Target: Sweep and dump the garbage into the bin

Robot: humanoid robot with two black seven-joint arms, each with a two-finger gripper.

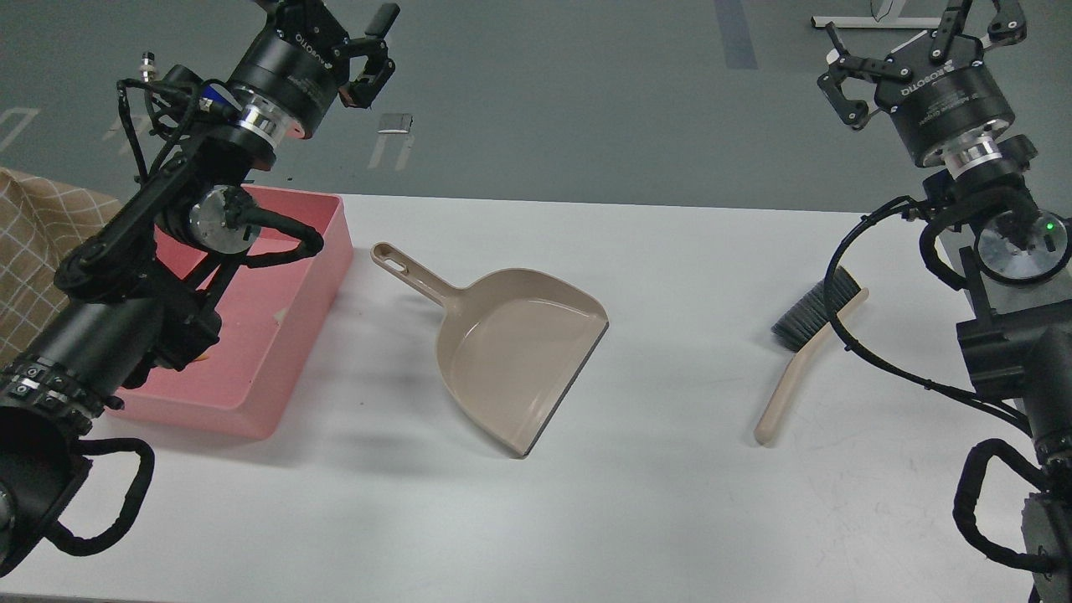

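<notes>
The pink bin (pixel 289 335) stands at the table's left. A small pale piece, seemingly the bread wedge (pixel 280 316), lies inside against its right wall. The sponge is hidden behind my left arm. The beige dustpan (pixel 511 352) lies empty in the middle, handle pointing to the back left. The brush (pixel 800 352) lies to the right, partly crossed by my right arm's cable. My left gripper (pixel 331 15) is raised high above the bin's far end, open and empty. My right gripper (pixel 921 21) is raised at the far right, open and empty.
The white table (pixel 653 502) has its right edge near my right arm. A checked tan cloth (pixel 42 243) sits off the table at the left. Grey floor lies beyond the far edge.
</notes>
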